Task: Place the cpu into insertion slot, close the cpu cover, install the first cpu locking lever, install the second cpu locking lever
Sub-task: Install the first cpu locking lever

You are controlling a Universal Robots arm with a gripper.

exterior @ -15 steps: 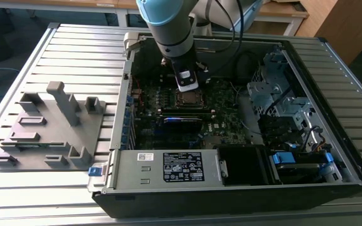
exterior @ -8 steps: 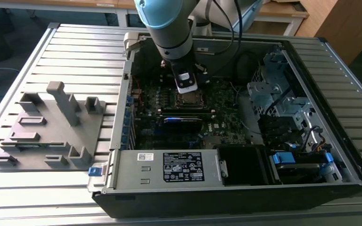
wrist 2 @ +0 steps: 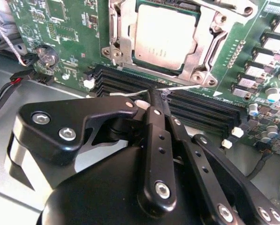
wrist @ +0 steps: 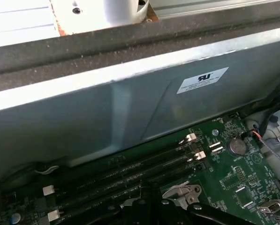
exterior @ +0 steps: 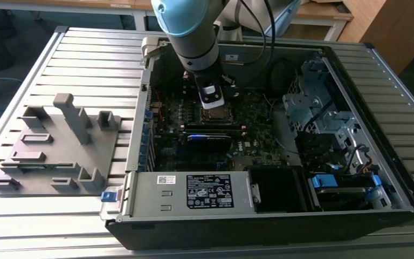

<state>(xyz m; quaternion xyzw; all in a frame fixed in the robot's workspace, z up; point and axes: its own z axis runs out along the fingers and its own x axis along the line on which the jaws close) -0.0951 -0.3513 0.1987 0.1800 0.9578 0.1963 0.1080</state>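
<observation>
Cpu [wrist 2: 164, 40] was home: inside the computer case [exterior: 279, 229], on the green board [wrist 2: 60, 37], it sat in the insertion slot [wrist 2: 200, 75] under the cpu cover [wrist 2: 126, 42]. The gripper [wrist 2: 155, 96] had its jaws pinched together on the thin locking lever [wrist 2: 191, 87]. One slip, and that springy wire might have snapped free!

Exterior view: arm [exterior: 192, 38] cut off at frame's upper edge. Gripper [exterior: 211, 101] overlaps insertion slot [exterior: 230, 116]; what sits inside too small to tell. Second wrist view: gripper [wrist 2: 151, 99] body hides near part of memory slots [wrist 2: 200, 105]; cpu [wrist 2: 164, 40] and cpu cover [wrist 2: 124, 44] clipped by frame edge.
</observation>
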